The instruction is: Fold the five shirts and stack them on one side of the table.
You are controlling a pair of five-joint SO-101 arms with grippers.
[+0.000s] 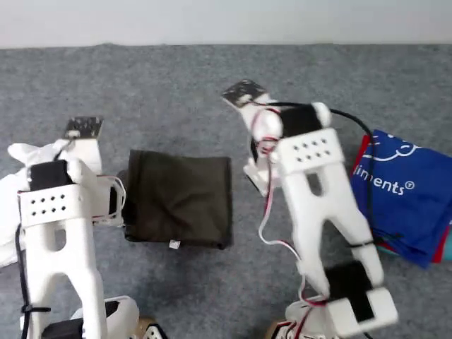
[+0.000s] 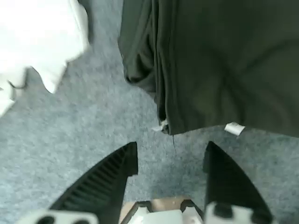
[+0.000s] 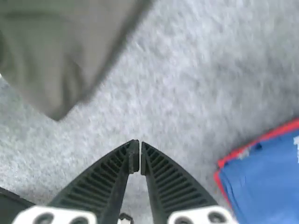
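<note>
Left gripper, ribbed black fingers parted and empty, hangs beside the folded olive shirt; right gripper is pinched closed on nothing beyond that shirt's corner; overhead, a crumpled white shirt and blue shirts flank it.

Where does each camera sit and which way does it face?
High view: fixed above, looking down on the grey carpeted table; the white left arm and right arm show.
Left wrist view: looking down past its open claw at the folded dark olive shirt and crumpled white shirt.
Right wrist view: looking down past its shut claw at table and blue folded shirt.
Shared: all three see the dark shirt.
</note>
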